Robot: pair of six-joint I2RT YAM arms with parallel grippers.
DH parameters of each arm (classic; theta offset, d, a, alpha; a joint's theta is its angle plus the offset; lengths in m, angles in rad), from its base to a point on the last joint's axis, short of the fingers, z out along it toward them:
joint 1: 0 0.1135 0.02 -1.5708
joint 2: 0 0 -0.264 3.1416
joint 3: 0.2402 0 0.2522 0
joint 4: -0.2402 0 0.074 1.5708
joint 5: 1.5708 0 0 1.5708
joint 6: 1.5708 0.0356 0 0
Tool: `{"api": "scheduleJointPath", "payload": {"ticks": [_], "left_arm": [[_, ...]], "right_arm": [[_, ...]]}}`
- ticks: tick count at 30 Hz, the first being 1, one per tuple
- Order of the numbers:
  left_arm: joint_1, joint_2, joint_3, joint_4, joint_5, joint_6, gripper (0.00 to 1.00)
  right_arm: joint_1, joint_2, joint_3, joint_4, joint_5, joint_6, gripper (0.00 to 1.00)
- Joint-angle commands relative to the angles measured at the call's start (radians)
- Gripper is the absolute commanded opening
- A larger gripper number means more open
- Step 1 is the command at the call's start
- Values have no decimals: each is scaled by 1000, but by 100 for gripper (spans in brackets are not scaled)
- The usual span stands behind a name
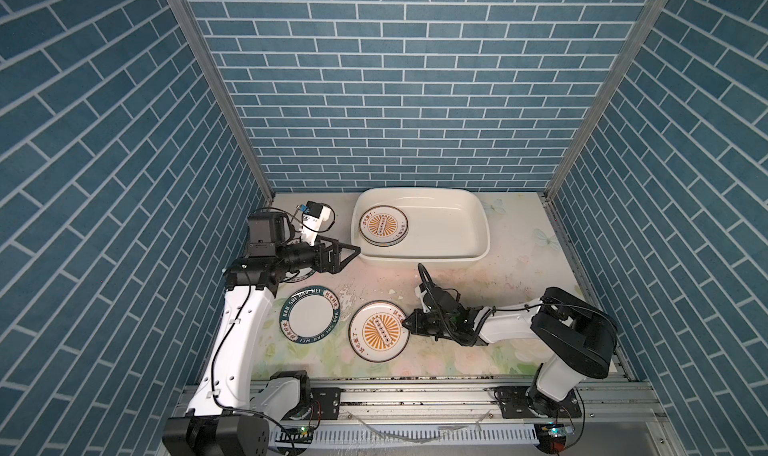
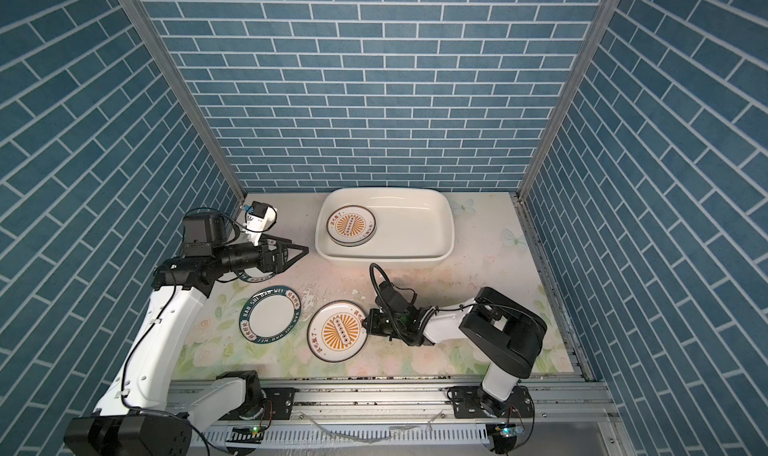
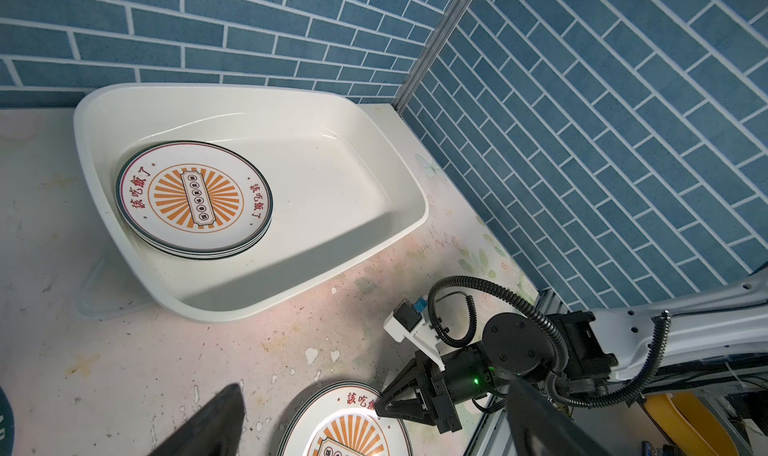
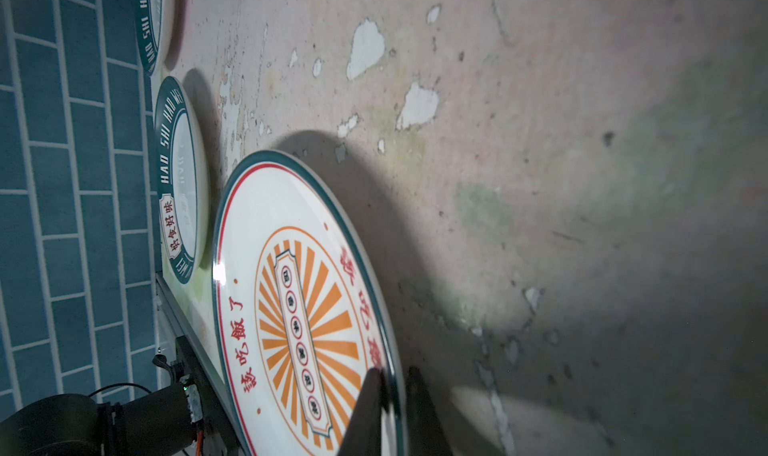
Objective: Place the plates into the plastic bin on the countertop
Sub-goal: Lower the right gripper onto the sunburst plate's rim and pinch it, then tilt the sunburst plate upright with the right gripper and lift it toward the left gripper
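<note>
The white plastic bin (image 1: 444,229) (image 2: 415,225) (image 3: 332,192) stands at the back of the countertop (image 1: 519,291). A stack of plates (image 1: 383,226) (image 2: 350,226) (image 3: 194,199), orange sunburst on top, lies in its left end. Another sunburst plate (image 1: 379,331) (image 2: 338,330) (image 4: 299,308) lies near the front. My right gripper (image 1: 405,323) (image 2: 365,321) (image 4: 392,381) is shut on its right rim, one finger above and one below. A teal-banded plate (image 1: 309,320) (image 2: 270,314) lies left of it. My left gripper (image 1: 353,252) (image 2: 303,250) hovers open just left of the bin, holding nothing.
A second teal-banded plate (image 1: 305,273) (image 2: 249,276) lies mostly hidden under my left arm. Blue brick walls close in the left, back and right sides. A metal rail (image 1: 415,391) with both arm bases runs along the front edge.
</note>
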Motion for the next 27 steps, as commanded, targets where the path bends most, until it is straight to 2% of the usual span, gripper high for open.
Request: {"api": "scheduleJointPath", "payload": {"ticks": [1, 6, 16, 27], "left_arm": [[-2, -12, -6, 13, 17, -8, 99], [-2, -16, -1, 11, 20, -12, 100], [-2, -1, 51, -56, 14, 30, 100], [-3, 11, 83, -111, -30, 67, 100]], "right_arm": [[-8, 21, -30, -45, 22, 23, 8], [-19, 20, -54, 6, 15, 28, 1], [-33, -34, -79, 42, 2, 37, 0], [-48, -166, -53, -102, 5, -20, 0]]}}
